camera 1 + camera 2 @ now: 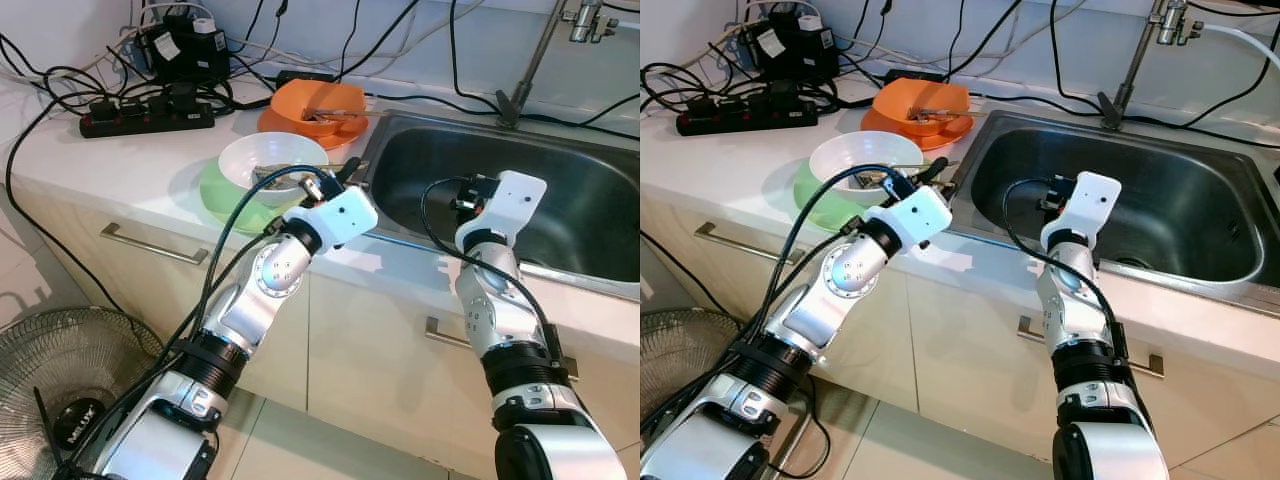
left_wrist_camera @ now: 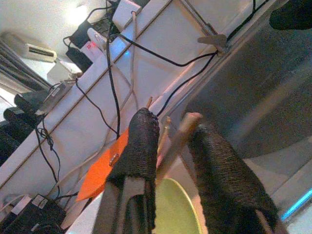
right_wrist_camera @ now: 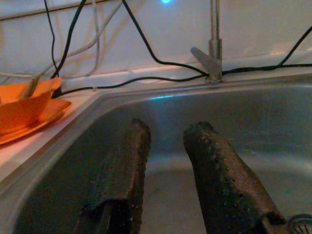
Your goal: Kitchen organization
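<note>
White countertop (image 1: 120, 165) runs along the cabinets to a steel sink (image 1: 600, 215), with a power strip (image 1: 145, 115) and a tangle of black cables pushed against the wall behind. On the counter just left of the sink stand 2 sets of dishes: a white bowl (image 1: 250, 160) sitting on a green plate (image 1: 215, 195), and behind it an orange bowl (image 1: 318, 105) on an orange plate, with utensils lying in it. The left gripper (image 2: 170, 146) hovers at the near edge of the white bowl, beside the sink's corner, its fingers (image 2: 139, 146) a little apart and still open around pale wooden chopsticks (image 2: 178, 139) that poke out beyond the tips. The right gripper (image 3: 165, 161) is held over the sink basin, its 2 fingers parted with nothing between them. Judging from this, the organizing is at an early stage: the chopsticks still rest in the white bowl, the basin looks bare in what can be seen of it, and both bowls, both plates and the utensils in the orange bowl remain on the counter to be dealt with.
</note>
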Robot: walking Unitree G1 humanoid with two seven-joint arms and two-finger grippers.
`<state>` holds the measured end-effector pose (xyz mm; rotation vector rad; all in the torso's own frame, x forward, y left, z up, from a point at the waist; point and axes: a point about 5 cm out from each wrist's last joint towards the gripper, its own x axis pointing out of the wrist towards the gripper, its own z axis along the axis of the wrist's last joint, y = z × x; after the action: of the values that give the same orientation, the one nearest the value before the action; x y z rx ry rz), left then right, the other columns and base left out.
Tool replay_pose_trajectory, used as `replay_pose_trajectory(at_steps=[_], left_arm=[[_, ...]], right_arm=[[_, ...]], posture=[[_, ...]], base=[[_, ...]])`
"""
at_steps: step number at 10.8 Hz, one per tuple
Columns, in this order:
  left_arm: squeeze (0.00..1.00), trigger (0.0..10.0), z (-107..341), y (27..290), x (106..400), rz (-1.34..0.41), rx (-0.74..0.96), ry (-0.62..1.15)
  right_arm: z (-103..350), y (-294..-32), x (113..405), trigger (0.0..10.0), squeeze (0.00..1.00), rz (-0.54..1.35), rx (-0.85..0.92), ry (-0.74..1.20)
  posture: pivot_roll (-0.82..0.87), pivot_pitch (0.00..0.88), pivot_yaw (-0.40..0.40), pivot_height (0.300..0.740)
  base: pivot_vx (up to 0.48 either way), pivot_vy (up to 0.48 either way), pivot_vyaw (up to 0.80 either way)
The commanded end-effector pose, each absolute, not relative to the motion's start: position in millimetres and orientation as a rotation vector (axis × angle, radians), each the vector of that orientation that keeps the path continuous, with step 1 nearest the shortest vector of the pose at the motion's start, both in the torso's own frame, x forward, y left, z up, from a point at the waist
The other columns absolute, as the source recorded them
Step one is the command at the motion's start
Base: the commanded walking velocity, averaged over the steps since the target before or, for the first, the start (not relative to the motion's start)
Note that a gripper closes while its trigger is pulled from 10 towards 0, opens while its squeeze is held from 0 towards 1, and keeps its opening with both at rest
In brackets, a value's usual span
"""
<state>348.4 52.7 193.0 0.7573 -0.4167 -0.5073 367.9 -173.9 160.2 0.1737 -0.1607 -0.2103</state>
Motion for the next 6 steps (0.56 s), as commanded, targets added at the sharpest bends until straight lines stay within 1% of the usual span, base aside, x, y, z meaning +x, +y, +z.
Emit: replay_pose_trajectory(at_steps=[1,6], left_arm=[[0.0,0.0,195.2,49.8,350.0,-0.513,0.779,-0.421],[0.0,0.0,205.9,50.0,351.1,-0.484,0.785,-0.46]], right_arm=[[165.7,-174.6,368.8,10.0,0.0,-0.216,0.17,-0.183],[165.7,-174.8,369.4,10.0,0.0,-0.215,0.169,-0.182]], posture=[[0.17,0.022,-0.003,0.74],[0.18,0.018,-0.006,0.74]], base=[[0.0,0.0,0.0],[0.0,0.0,0.0]])
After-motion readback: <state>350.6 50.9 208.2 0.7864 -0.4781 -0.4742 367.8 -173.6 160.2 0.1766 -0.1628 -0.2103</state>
